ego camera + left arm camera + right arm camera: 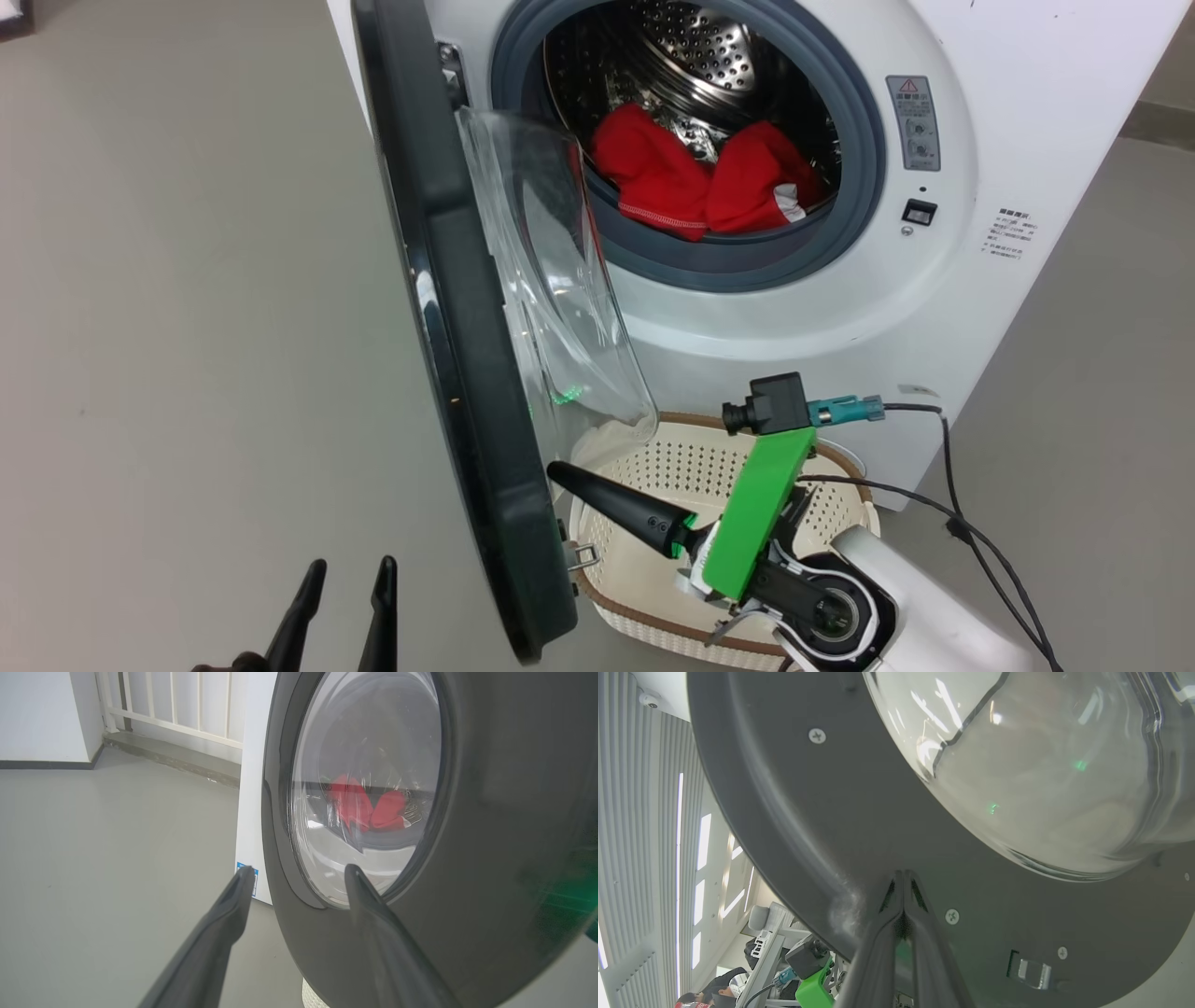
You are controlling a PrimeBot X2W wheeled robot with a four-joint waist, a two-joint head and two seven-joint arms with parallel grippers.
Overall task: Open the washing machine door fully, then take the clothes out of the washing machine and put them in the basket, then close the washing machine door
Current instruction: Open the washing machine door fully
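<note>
The washing machine [934, 308] stands with the washing machine door [448, 308] swung out, edge-on to me. Its clear glass bowl [1041, 774] bulges toward the drum. Red clothes [672, 182] with white trim lie at the drum's front lip; they also show through the glass [364, 807]. The basket [691, 467] sits on the floor under the opening. My right gripper [557, 470] is shut above the basket, its tips [903, 876] against the door's dark inner face [808, 812]. My left gripper [353, 563] is open at the door's outer side [490, 812], fingers [243, 882] apart and holding nothing.
A metal latch [1031, 970] sticks out of the door's inner rim near my right fingers. Black cables [971, 532] trail over the floor right of the basket. A white railing [177, 704] and a step line the far wall. Bare grey floor [168, 327] spreads left of the door.
</note>
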